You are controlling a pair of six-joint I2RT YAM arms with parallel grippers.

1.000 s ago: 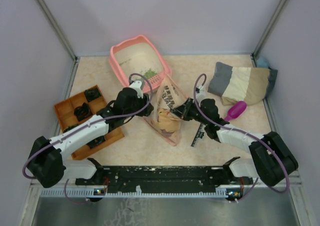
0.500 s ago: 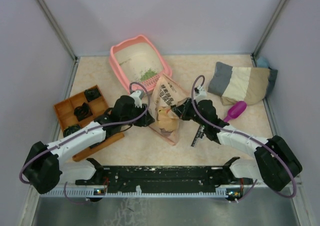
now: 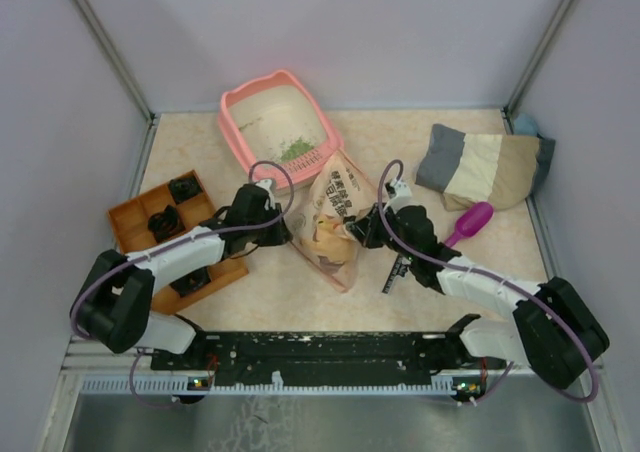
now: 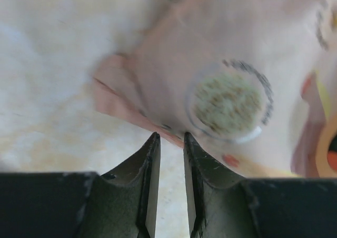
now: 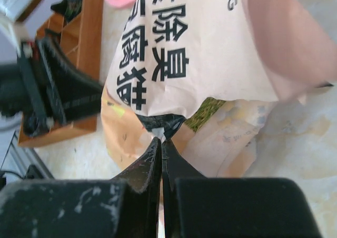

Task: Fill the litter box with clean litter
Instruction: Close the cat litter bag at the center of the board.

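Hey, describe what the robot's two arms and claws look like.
The left arm and right arm have white links and bulky black joints, each with a looping purple cable. The left claw and right claw have dark wedge-shaped fingers tapering to narrow tips; the right claw's body shows pale scuffs.

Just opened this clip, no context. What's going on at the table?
Both arms are working on the paper litter bag lying mid-table. The right end effector is shut, pinching the bag's edge by its opening. The left end effector sits at the bag's opposite corner, jaws slightly apart with nothing visibly between them. The pink litter box behind holds only a small patch of green litter, so the fill looks barely started. The purple scoop lies unheld to the right.
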